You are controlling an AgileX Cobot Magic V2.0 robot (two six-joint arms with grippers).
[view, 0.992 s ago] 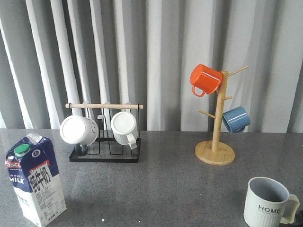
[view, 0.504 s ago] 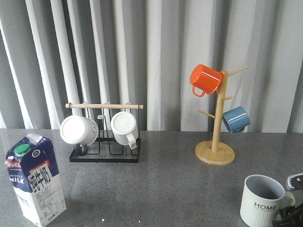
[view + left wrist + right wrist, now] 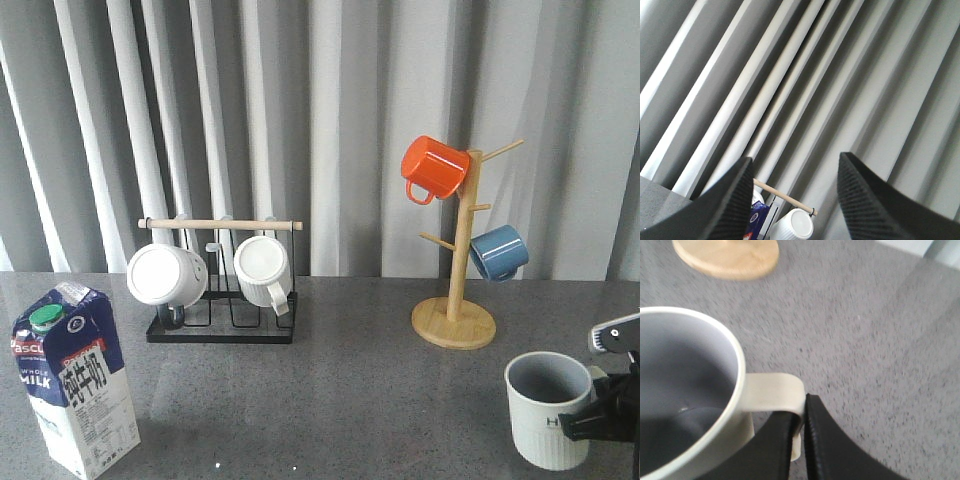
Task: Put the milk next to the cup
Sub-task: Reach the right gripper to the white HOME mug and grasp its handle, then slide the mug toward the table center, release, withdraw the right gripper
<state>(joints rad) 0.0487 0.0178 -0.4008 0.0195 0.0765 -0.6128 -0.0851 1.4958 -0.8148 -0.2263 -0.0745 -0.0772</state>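
On the grey speckled desk (image 3: 350, 390) the tall blue-and-white milk carton (image 3: 75, 378) stands near left, well apart from the pale ribbed cup (image 3: 546, 410) near right, whose cream handle (image 3: 774, 400) my right hand (image 3: 799, 437) pinches shut, left hand (image 3: 795, 200) apart, so I judge a jerk could tip it.

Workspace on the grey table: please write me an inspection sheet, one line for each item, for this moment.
Surface: grey speckled table, no spills seen.
Job's things: milk carton upright at front left; ribbed cup upright at front right, far from the carton.
Clutter: black rack holding two white mugs; wooden mug tree holding an orange mug and a blue mug.
Grippers: right gripper shut on the cup's handle; left gripper open, holding nothing, up in the air.
Cables: nothing seen.
Surroundings: grey and white curtain behind the table.
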